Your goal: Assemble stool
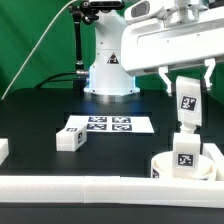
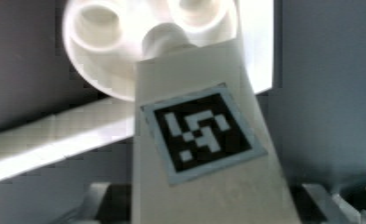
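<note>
Closed narrow, the pincer (image 1: 187, 86) holds one stool leg (image 1: 187, 102) by its upper end, so the leg hangs upright with its long axis vertical. Straight below it, not yet touching, sits the round seat (image 1: 162, 168), where a second leg (image 1: 186, 153) appears to stand. In the wrist view the seat's sockets lie just past the held leg's tip, so the next move looks to be down and to the right. A third leg (image 1: 70, 138) lies on the counter (image 1: 35, 110) beside the marker board (image 1: 108, 125), well apart.
</note>
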Robot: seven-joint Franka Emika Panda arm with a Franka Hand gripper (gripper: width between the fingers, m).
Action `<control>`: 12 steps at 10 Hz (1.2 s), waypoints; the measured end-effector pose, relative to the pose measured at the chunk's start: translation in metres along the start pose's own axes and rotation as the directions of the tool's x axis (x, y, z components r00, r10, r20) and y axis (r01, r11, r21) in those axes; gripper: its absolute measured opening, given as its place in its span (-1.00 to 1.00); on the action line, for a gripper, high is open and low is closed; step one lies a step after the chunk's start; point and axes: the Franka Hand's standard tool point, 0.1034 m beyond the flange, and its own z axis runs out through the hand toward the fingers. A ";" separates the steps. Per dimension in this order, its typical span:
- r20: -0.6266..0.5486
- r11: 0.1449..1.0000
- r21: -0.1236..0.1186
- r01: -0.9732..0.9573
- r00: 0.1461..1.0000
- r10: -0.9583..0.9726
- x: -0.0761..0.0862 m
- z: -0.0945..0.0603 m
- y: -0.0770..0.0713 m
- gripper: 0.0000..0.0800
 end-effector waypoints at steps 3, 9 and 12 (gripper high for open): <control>0.031 1.000 -0.008 0.005 1.000 -0.005 -0.006 0.002 0.003 -0.18; -0.054 0.999 0.038 0.025 0.998 -0.023 0.002 0.017 -0.016 -0.18; -0.066 0.999 0.040 0.030 0.997 -0.028 -0.004 0.018 -0.016 -0.18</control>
